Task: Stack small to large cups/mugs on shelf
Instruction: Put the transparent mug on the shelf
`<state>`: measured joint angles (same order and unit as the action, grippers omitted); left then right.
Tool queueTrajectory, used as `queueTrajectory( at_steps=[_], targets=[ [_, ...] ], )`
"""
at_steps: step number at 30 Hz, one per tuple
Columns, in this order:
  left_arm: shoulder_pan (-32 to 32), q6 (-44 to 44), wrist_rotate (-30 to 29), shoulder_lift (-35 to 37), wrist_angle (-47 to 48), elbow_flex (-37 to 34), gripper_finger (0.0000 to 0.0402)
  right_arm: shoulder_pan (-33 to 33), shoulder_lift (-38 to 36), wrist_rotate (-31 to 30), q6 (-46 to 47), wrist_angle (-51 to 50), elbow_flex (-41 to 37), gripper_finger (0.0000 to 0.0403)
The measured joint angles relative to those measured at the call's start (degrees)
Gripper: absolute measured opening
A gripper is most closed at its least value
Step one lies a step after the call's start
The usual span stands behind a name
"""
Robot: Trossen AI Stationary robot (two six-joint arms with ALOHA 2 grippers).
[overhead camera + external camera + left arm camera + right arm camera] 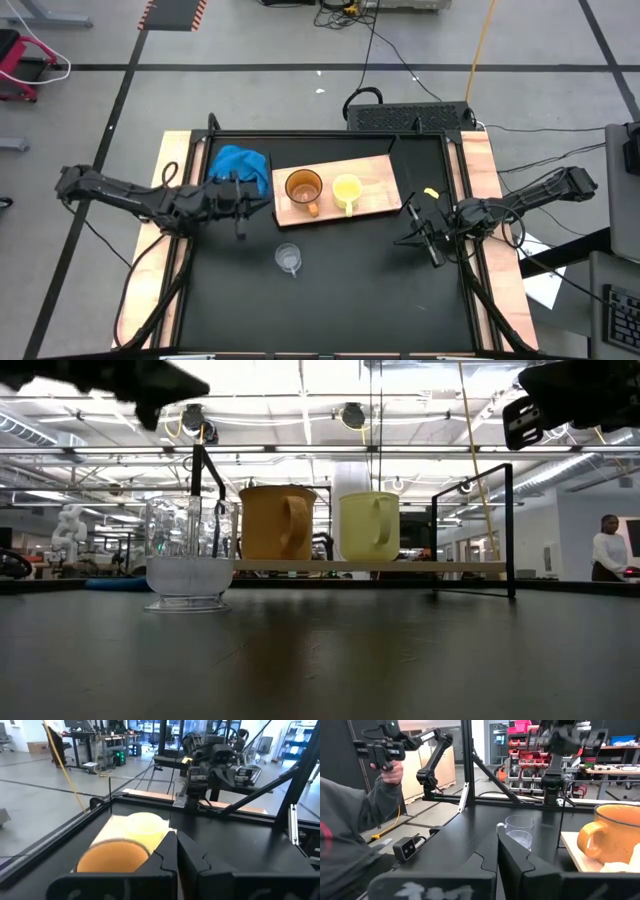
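The orange-brown mug (303, 187) and the yellow mug (347, 188) stand upright side by side on the light-wood shelf board (375, 200), handles toward the table's near edge. The clear glass cup (289, 258) stands upright on the black table, nearer than the board. My left gripper (255, 198) is shut and empty, above the table just left of the orange-brown mug (112, 857). My right gripper (408, 222) is shut and empty, to the right of the board, facing the glass cup (520, 832).
A blue cloth (240, 165) lies at the far left beside the board. A black frame (472, 530) rises around the table's far edge. A person's sleeve (350, 830) and a hand (392, 770) holding a controller show beyond the table in the right wrist view.
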<state>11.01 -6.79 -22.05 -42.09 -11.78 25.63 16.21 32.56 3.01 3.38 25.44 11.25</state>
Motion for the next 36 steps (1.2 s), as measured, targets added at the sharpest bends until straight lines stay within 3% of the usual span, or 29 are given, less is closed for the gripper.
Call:
queueTrajectory(
  at_steps=[9,18,36],
  targets=[
    [4.52,-0.74,-5.18,5.51,-12.29,-14.34,0.0000,0.00,0.00,-0.02,-1.83,0.08,0.00,0.0000],
    [4.78,-1.24,-6.64,10.04,-15.25,-20.64,0.0000,0.00,3.74,-0.63,-2.27,0.67,1.84,0.0000],
    [4.78,-2.35,-5.87,9.97,-14.62,-20.94,0.0000,0.00,34.23,0.02,-4.37,-32.23,40.63,0.0006]
  ],
)
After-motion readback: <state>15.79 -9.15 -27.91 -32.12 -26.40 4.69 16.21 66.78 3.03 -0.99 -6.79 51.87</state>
